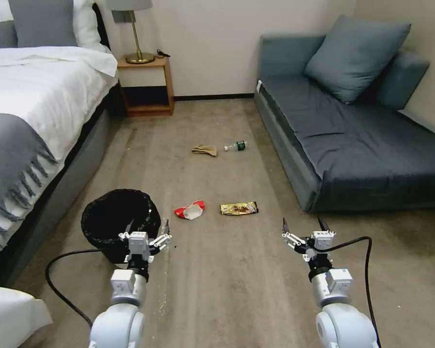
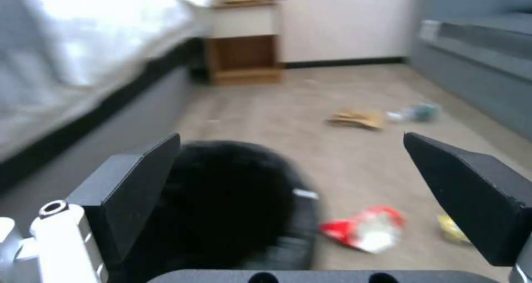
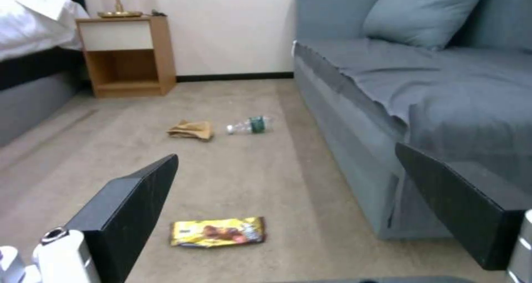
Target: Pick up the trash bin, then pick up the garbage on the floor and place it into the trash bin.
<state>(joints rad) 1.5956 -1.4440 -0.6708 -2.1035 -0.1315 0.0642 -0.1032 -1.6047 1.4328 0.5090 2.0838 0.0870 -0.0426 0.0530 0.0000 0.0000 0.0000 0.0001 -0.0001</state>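
On the bedroom carpet (image 1: 256,270), the splayed left gripper (image 1: 148,229) hangs just above the trash bin (image 1: 116,217), so lower squarely over its near rim before clamping, the right gripper (image 1: 304,227) waiting wide apart.

even indoor light, left wrist view blurred

Beige carpet (image 1: 237,270) covers the floor. A white-sheeted bed (image 1: 38,96) stands at nine o'clock, a wooden nightstand (image 1: 147,87) with a brass lamp (image 1: 136,34) at eleven, a grey-blue sofa (image 1: 353,140) at two.
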